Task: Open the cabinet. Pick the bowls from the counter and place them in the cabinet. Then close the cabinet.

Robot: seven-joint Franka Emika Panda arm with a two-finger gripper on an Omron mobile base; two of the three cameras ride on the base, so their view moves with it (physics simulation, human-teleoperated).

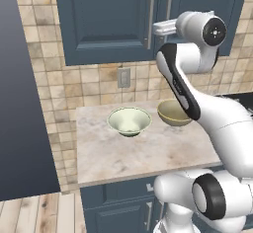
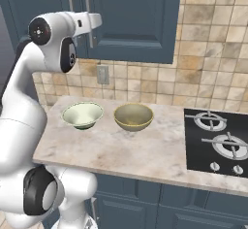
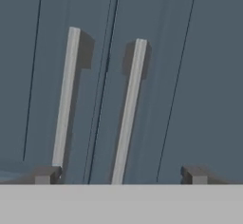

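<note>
Fingertips (image 3: 47,174) of the gripper (image 3: 121,175) rise at 6 o'clock in the hand view, spread as wide as they go, with nothing between them. Straight ahead stands the cabinet (image 3: 190,76), both doors shut. Its 2 silver handles (image 3: 130,109) run upright on either side of the seam between the doors; the right handle lines up roughly midway between the fingertips, the left one sits just inside the left tip. Whether the tips touch a door cannot be told.

From the left base view, the hand (image 1: 165,28) reaches level toward the cabinet's (image 1: 104,19) handles, at about 1 o'clock from the bowls. On the bench (image 1: 138,155) below, the 2 bowls sit side by side, close but apart, both upright: the cream-green bowl (image 1: 129,121) to the left, the mustard bowl (image 1: 173,112) to the right, partly behind the arm. In the right base view a black stovetop (image 2: 218,143) lies at 3 o'clock from the mustard bowl (image 2: 133,116), and a wall socket (image 2: 102,74) sits on the tiles at 12 o'clock above the cream-green bowl (image 2: 83,114).
</note>
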